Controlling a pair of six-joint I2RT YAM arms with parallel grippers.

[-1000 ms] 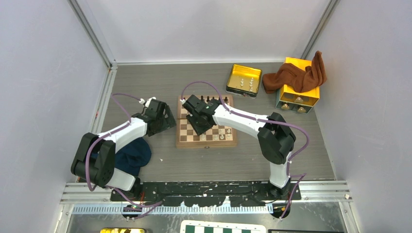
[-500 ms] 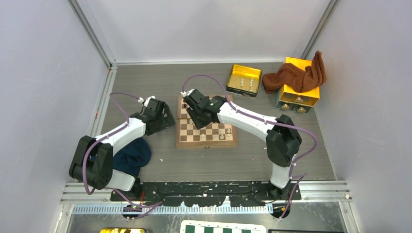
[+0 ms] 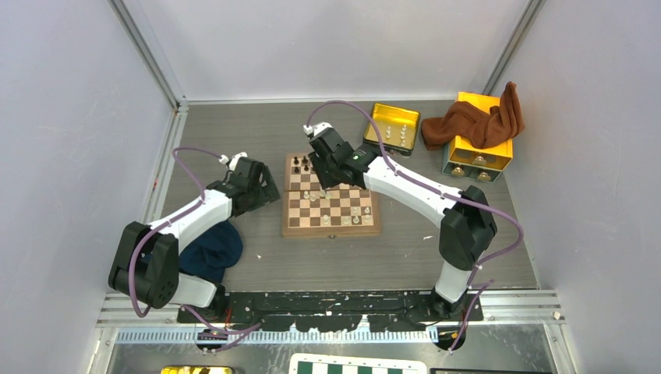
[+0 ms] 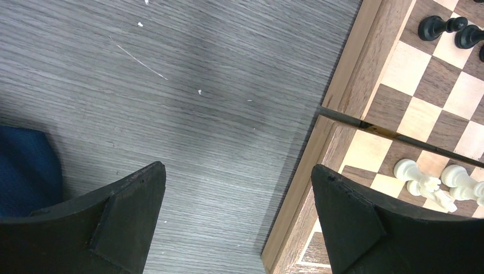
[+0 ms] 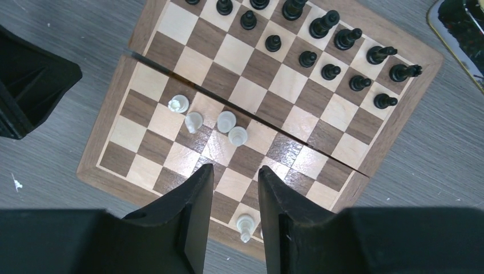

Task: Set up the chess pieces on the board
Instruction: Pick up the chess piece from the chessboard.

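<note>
The board (image 3: 331, 230) lies mid-table, a wooden folding one with a seam across it. Dark chess pieces (image 5: 308, 58) stand in two rows on its far side, also visible at the back left (image 3: 300, 164). A few white chess pieces (image 5: 226, 121) cluster near the seam, and others (image 3: 355, 214) stand toward the near edge. My right gripper (image 3: 326, 178) hovers high over the board, open (image 5: 236, 168), nothing between its fingers; one white piece (image 5: 245, 224) shows far below them. My left gripper (image 4: 238, 167) is wide open over bare table beside the board's left border (image 4: 337, 85).
A yellow tin tray (image 3: 390, 128) with a few white pieces sits behind the board at the right. A yellow box (image 3: 477, 152) draped with a brown cloth (image 3: 475, 121) stands at the far right. A blue cloth (image 3: 210, 249) lies under the left arm.
My right gripper has risen and swung from the board's left middle toward its far edge, uncovering the dark pieces; its jaws have parted slightly. The left arm has barely moved.
</note>
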